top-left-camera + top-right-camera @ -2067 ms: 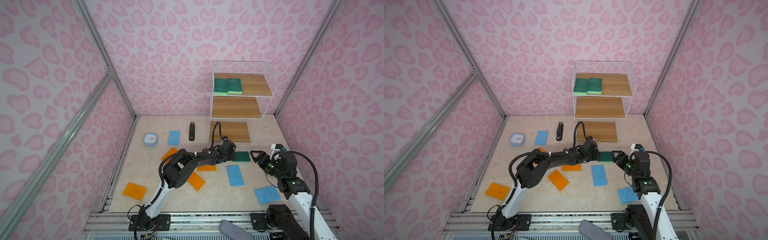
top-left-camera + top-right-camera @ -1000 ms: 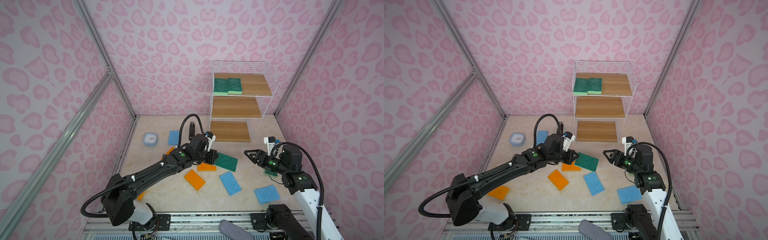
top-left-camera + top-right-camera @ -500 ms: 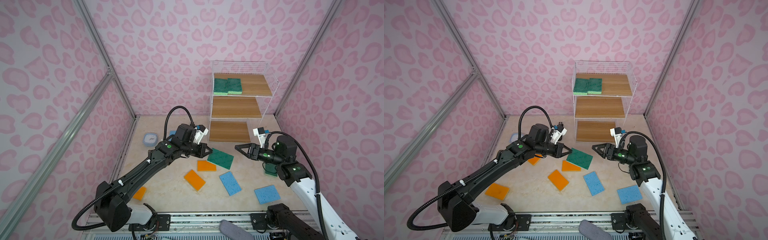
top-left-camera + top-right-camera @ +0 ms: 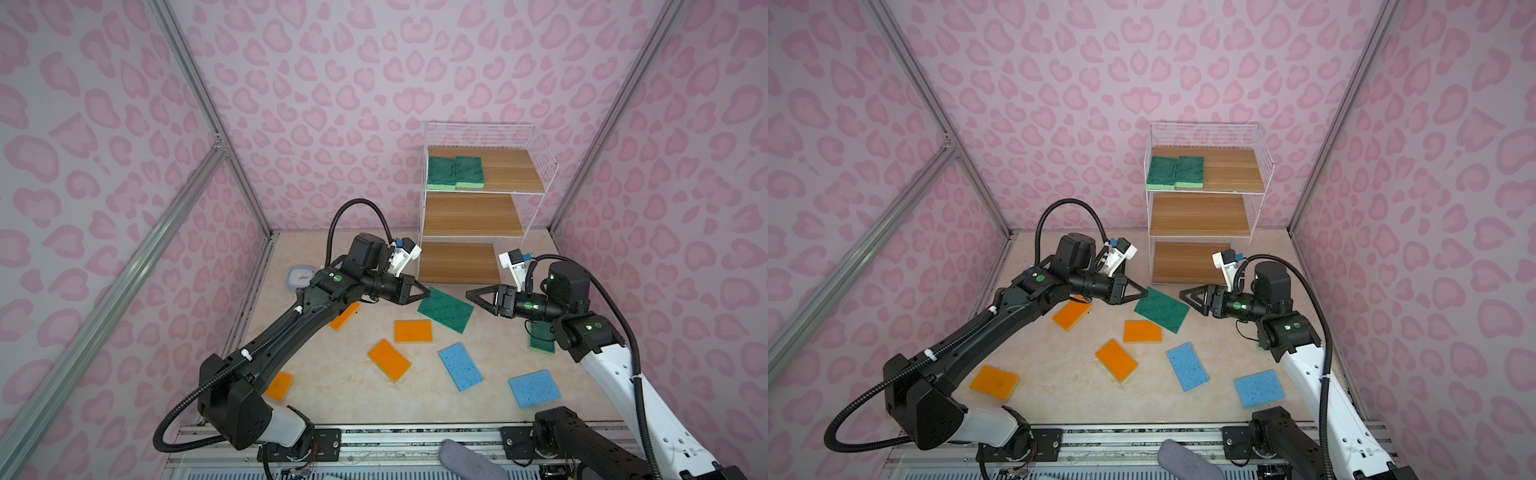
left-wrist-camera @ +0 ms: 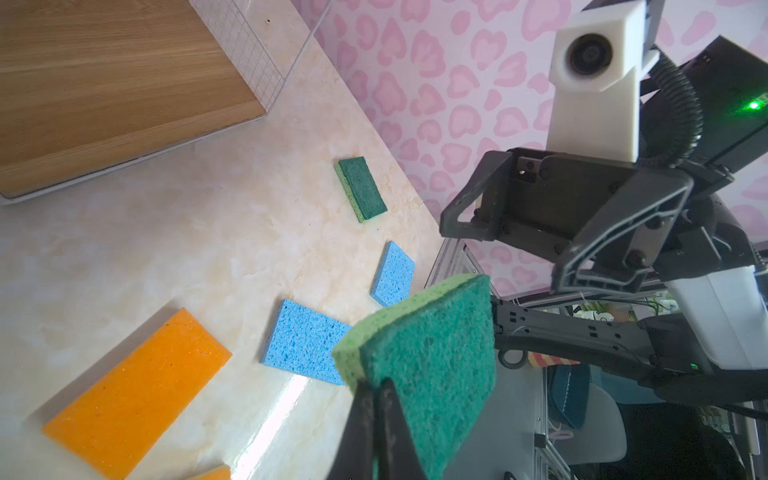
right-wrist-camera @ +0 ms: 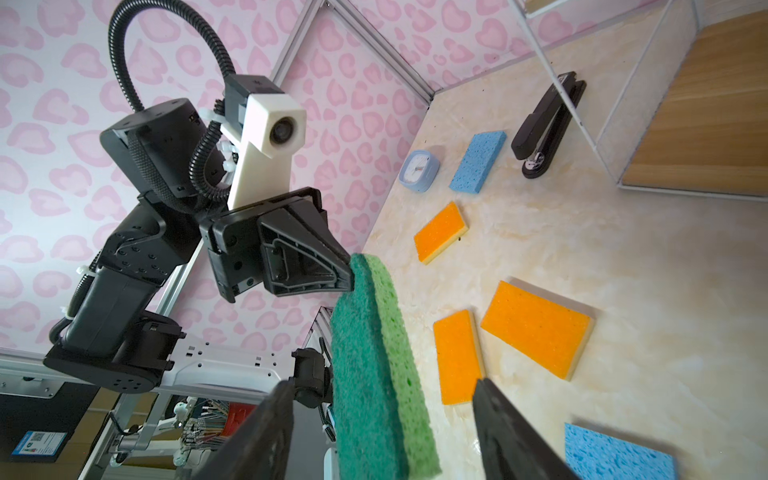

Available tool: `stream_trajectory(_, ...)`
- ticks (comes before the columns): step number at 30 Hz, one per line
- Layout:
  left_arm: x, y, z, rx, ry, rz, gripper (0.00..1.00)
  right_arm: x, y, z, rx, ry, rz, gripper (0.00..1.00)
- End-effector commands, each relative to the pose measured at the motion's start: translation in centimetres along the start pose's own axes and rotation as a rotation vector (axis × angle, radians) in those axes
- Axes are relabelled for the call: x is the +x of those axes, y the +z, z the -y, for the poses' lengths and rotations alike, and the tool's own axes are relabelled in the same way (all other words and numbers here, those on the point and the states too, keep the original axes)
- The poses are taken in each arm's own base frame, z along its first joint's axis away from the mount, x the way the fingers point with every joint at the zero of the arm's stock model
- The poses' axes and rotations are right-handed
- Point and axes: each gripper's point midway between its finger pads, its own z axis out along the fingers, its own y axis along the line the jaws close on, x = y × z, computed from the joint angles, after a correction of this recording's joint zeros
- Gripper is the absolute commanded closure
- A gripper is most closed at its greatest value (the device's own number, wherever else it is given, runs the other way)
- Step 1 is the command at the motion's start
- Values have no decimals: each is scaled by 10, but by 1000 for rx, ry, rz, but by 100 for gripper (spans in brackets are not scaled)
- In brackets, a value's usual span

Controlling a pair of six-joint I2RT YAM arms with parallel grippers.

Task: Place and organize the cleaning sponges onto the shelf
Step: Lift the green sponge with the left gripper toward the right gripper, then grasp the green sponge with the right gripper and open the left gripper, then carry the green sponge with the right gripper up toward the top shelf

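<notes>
My left gripper (image 4: 428, 293) (image 5: 376, 384) is shut on one corner of a dark green sponge (image 4: 446, 309) (image 5: 432, 353), held in the air above the table's middle. My right gripper (image 4: 468, 294) (image 6: 382, 384) faces it, open, and the sponge's free end (image 6: 374, 374) hangs between its spread fingers without touching them. The shelf (image 4: 511, 170) stands at the back, with two green sponges (image 4: 441, 172) side by side on its top board. Several orange sponges (image 4: 413, 331), two blue ones (image 4: 461, 366) and a green one (image 4: 540, 343) lie on the table.
A small blue clock (image 4: 300, 277) sits at the back left. In the right wrist view a third blue sponge (image 6: 478, 161) and a black stapler (image 6: 548, 124) lie beside it, near the shelf's foot. Pink walls close in on three sides.
My left gripper has lifted the green sponge off the table and swung it to the middle. My right gripper has come in to the left toward it and stayed open.
</notes>
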Motion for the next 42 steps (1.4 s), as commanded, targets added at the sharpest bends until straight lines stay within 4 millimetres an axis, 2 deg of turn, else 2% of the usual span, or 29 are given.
stream_trajectory(1,-5,-4,4,32,29,10,96,8,5,-2,-17,-13,-31,32)
stream_trajectory(8,-9,-4,1,38,35,29,96,11,10,4,-7,-1,-50,43)
stream_trajectory(15,-13,-2,-4,37,34,39,96,10,12,2,-16,-1,-61,62)
stream_trajectory(19,-15,-3,-8,32,28,45,96,13,13,2,-16,-4,-70,63)
stream_trajectory(23,-17,-4,-10,38,26,46,96,15,12,2,-14,-4,-70,70)
stream_trajectory(25,-18,-5,-10,39,26,48,96,15,12,1,-14,-4,-70,75)
stream_trajectory(30,-19,-4,-11,38,20,52,96,12,13,1,-16,0,-64,100)
stream_trajectory(32,-19,-4,-12,33,21,54,96,9,14,0,-22,1,-56,100)
stream_trajectory(33,-20,-5,-12,30,22,58,91,8,14,0,-23,6,-53,100)
stream_trajectory(34,-20,-5,-13,20,20,60,80,6,14,-1,-23,6,-47,100)
stream_trajectory(36,-22,-9,-17,-22,20,79,38,2,12,-5,-26,3,-31,100)
stream_trajectory(37,-21,-12,-22,-64,14,96,9,-2,10,-7,-22,-1,-17,100)
stream_trajectory(38,-19,-15,-29,-103,9,111,2,-5,8,-9,-12,-5,-2,100)
stream_trajectory(42,-22,-42,-47,-287,7,239,3,-31,-13,-6,128,-20,125,100)
